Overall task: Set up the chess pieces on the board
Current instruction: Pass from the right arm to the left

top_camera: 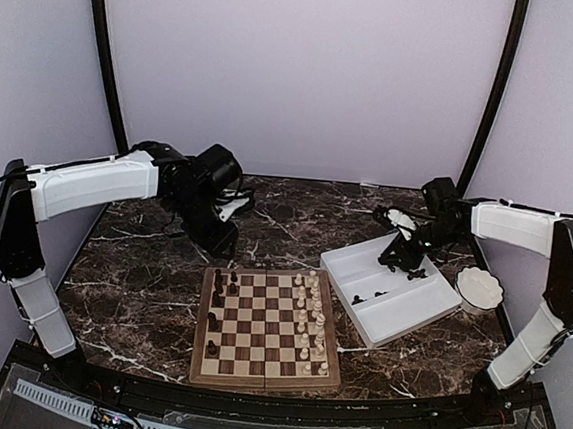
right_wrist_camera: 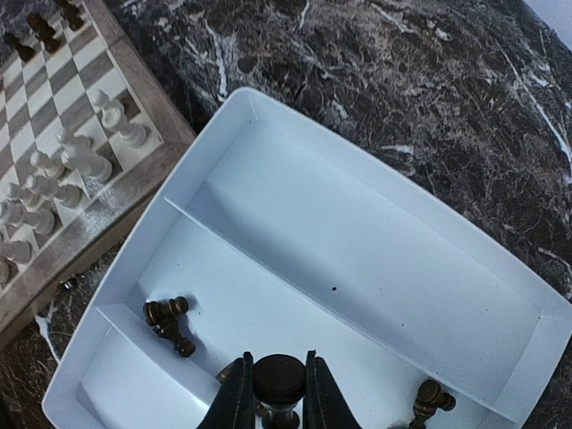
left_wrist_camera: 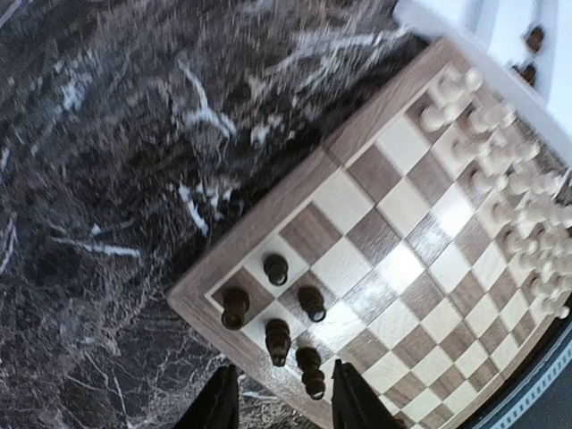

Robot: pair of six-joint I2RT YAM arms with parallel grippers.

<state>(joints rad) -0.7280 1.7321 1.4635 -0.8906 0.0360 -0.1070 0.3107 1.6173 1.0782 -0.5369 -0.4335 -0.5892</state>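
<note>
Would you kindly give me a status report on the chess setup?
Left claw open above board corner, five dark pieces standing there. Right claw shut on dark piece over tray. Nothing seen blocking.

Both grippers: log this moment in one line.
left gripper: open above board corner | right gripper: shut on dark chess piece over tray

board [left_wrist_camera: 393, 223]: two corners out of frame in left wrist view
left gripper [left_wrist_camera: 286, 380]: only fingertips in frame
dark piece [right_wrist_camera: 279, 377] in right gripper [right_wrist_camera: 277, 362]: base cut off at frame bottom, type unclear
tray [right_wrist_camera: 357, 232]: one wall cut off at frame bottom
chess pieces [top_camera: 218, 285] at board's left edge: too small overhead to type
table [left_wrist_camera: 107, 89]: marble blurred
</note>
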